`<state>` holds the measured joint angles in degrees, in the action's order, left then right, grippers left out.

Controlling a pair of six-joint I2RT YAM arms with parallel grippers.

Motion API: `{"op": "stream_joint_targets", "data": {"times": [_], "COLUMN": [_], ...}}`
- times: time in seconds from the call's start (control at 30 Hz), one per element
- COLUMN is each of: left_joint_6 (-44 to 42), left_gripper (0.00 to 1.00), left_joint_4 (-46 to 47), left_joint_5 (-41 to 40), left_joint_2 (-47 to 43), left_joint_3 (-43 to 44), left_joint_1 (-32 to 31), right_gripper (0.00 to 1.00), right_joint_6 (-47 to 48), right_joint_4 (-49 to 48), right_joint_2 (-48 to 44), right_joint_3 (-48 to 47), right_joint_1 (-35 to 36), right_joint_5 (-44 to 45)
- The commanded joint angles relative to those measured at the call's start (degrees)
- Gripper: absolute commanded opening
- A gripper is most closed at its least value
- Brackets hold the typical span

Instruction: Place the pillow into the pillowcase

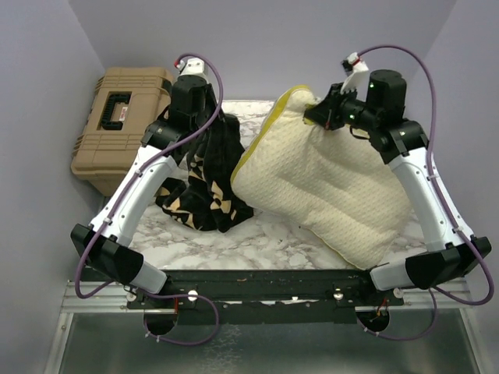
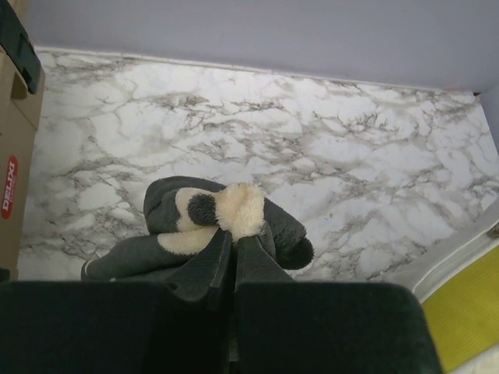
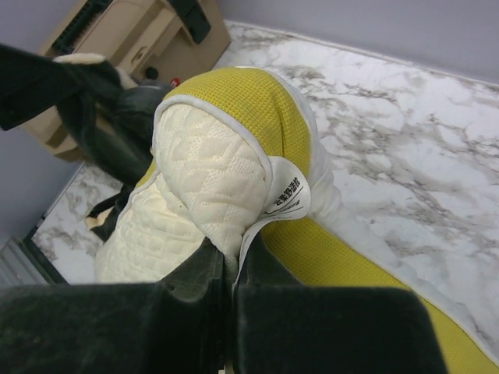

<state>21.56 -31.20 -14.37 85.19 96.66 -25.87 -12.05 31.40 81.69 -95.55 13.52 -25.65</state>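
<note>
Marble-patterned tabletop (image 1: pixel 257 243) fills the workspace between pale lilac walls, with a tan toolbox (image 1: pixel 117 117) parked at the far left corner. On my left wrist feed the left gripper (image 2: pixel 231 243) is pinched tight on a fold of the pillowcase (image 2: pixel 226 214), holding it up so that the black flowered fabric hangs in a bunch down to the table beside the arm. On the right wrist feed the right gripper (image 3: pixel 234 261) is clamped on a corner of the pillow (image 3: pixel 210 171), right by its white label (image 3: pixel 284 196). From overhead the pillow stands tilted, its upper corner raised at the gripper and its lower end resting on the table toward the near right. Its yellow edge sits just beside the hanging pillowcase, perhaps touching it.

I judge this an early stage: both items are grasped and lifted, but the pillow is entirely outside the case. I can't make out where the case's opening is, because the fabric is too bunched in every view, so I may be holding something other than the mouth. The next move calls for getting that mouth spread and facing the pillow, then steering the gripped corner into it while the left arm holds the fabric taut. Plush cloth will likely sag shut, so I'd go slowly.
</note>
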Motion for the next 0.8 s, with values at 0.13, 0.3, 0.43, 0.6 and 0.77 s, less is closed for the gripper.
{"op": "stream_joint_targets", "data": {"times": [0.13, 0.3, 0.43, 0.6, 0.77], "left_joint_6": [0.9, 0.3, 0.1, 3.7, 8.4], "left_gripper": [0.0, 0.0, 0.0, 0.0, 0.0], "left_joint_4": [0.0, -0.7, -0.9, -0.9, -0.6], "left_joint_5": [10.5, 12.5, 16.6, 23.2, 23.4], "left_joint_2": [-4.4, -7.8, -9.2, -8.2, -6.4], "left_joint_3": [-6.8, -8.5, -7.5, -4.5, -2.1], "left_joint_1": [0.3, 0.3, 0.3, 0.3, 0.2], "right_gripper": [0.0, 0.0, 0.0, 0.0, 0.0], "right_joint_6": [-2.0, 0.4, 0.9, 1.6, 5.8], "right_joint_4": [-8.9, -12.0, -16.9, -24.2, -34.1], "right_joint_2": [-2.3, -0.2, 0.1, -1.3, -5.4], "right_joint_3": [2.4, -1.2, -1.3, 0.9, 5.8], "right_joint_1": [8.5, 11.4, 12.9, 15.8, 21.5], "right_joint_5": [19.3, 30.3, 33.8, 37.9, 45.6]}}
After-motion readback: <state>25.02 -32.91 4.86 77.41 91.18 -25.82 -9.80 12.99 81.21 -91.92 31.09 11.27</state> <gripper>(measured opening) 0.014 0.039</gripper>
